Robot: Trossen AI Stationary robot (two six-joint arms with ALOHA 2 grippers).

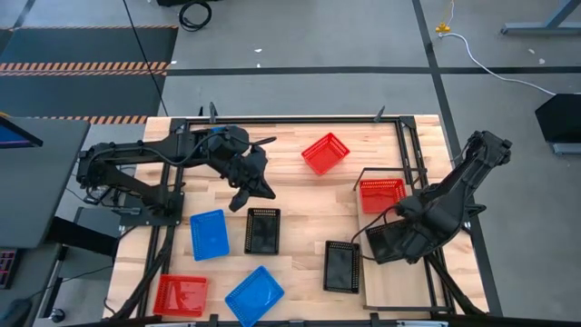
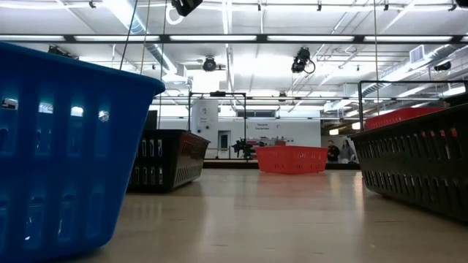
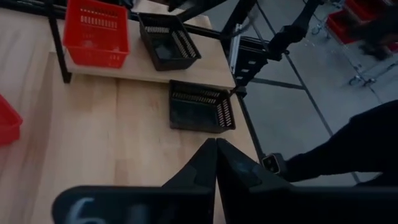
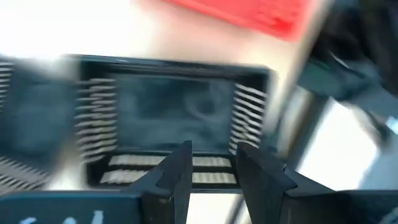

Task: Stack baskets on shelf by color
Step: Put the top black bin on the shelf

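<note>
From above we see the right gripper (image 1: 392, 238) low over the shelf (image 1: 399, 291), just over a black basket (image 1: 390, 243) that the arm mostly hides; a red basket (image 1: 382, 194) sits on the shelf just beyond it, and a second black basket (image 1: 342, 266) lies on the table beside the shelf. The left gripper (image 1: 243, 196) hangs over the table's middle, with a third black basket (image 1: 262, 230) just below it and a blue basket (image 1: 209, 234) next to that; another red basket (image 1: 325, 153), one more red (image 1: 180, 295) and one more blue (image 1: 254, 295) lie farther off. The low view shows no gripper, only baskets on the table. In the left wrist view the left fingers (image 3: 205, 165) are pressed together and hold nothing; ahead of them lies the black basket on the table, and further ahead the shelf with its red and black baskets. In the right wrist view the right fingers (image 4: 180, 171) stand apart, one on each side of the near wall of the black basket (image 4: 180, 112), and clamp it. We judge that this basket is being moved over the shelf. The risk is that a finger catches the mesh wall when the arm lifts after the release and drags or tips the basket, perhaps against the red one near it.
</note>
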